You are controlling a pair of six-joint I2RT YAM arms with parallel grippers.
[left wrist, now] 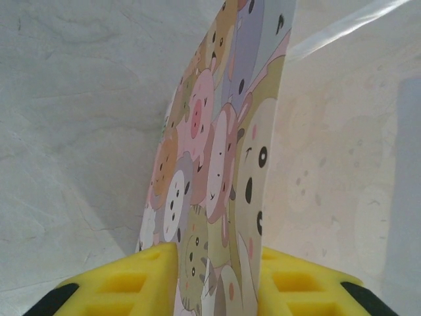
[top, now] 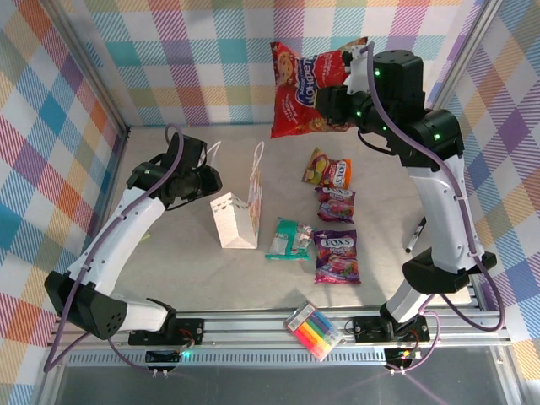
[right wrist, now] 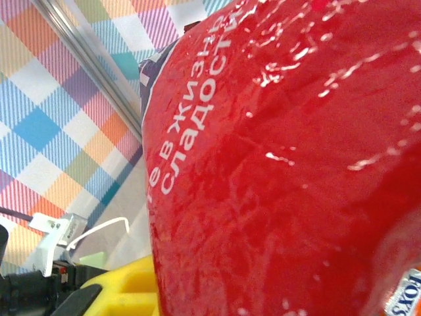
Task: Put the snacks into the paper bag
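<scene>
Where packets (top: pixel 337 256) lie, bag (top: pixel 234 221) stands beside.

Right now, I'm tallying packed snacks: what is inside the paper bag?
Nothing shows in the narrow mouth of the paper bag; its walls hide the bottom. The red chip bag hangs in the right gripper.

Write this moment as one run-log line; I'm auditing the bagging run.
right gripper: shut on red chip bag, held aloft | left gripper: astride paper bag wall | step: chip bag not yet bagged
</scene>
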